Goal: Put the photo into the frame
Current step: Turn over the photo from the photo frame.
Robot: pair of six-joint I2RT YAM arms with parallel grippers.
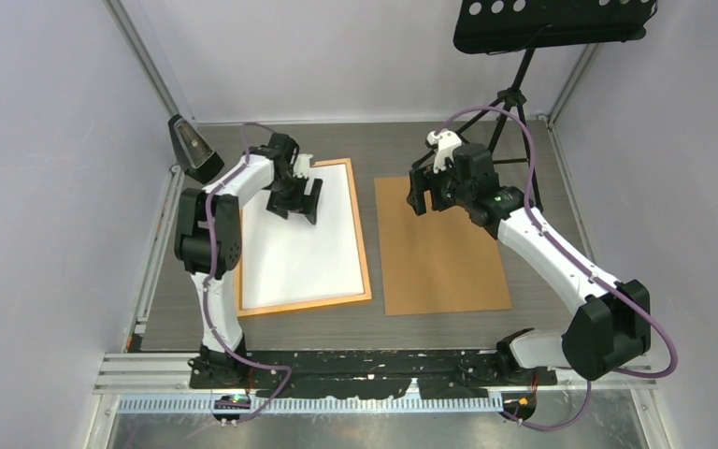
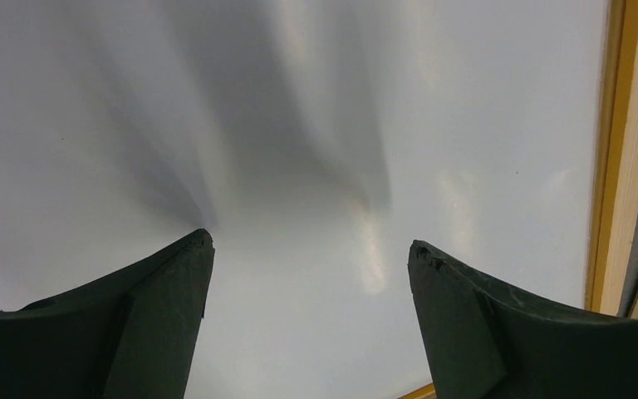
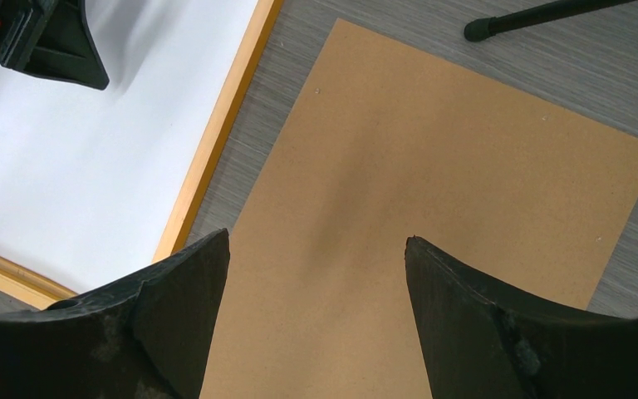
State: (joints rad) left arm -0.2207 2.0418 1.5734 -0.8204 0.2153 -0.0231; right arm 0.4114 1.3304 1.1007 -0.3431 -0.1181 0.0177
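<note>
The surface was a grey wood-grain table (image 1: 374, 140) closed in by pale lilac walls (image 1: 47, 168), with a black perforated music stand (image 1: 552, 23) on a tripod at 1 o'clock and a small dark wedge-shaped object (image 1: 192, 150) in the 10 o'clock corner. At 9 o'clock from the table's centre lay the thin orange wooden rectangular frame (image 1: 304, 305). The large paper photo (image 1: 304, 257) sat inside it, plain white back upward. At 3 o'clock, just beside the frame but apart from it, lay the plain brown rectangular backing board (image 1: 439, 257).

The left gripper (image 1: 307, 201) hung released over the photo's 12 o'clock end, holding nothing. The right gripper (image 1: 421, 196) stood released too, above the board's far edge.

Only the left wrist view showed soft grey ripples in the white paper between its fingers (image 2: 174, 283), and the frame's inner lip at 3 o'clock. Whether the fingertips touched the paper could not be told. All three views showed the strip of bare table between frame and board, and only the right wrist view showed a rubber-tipped tripod foot (image 3: 475, 32) at 1 o'clock.
</note>
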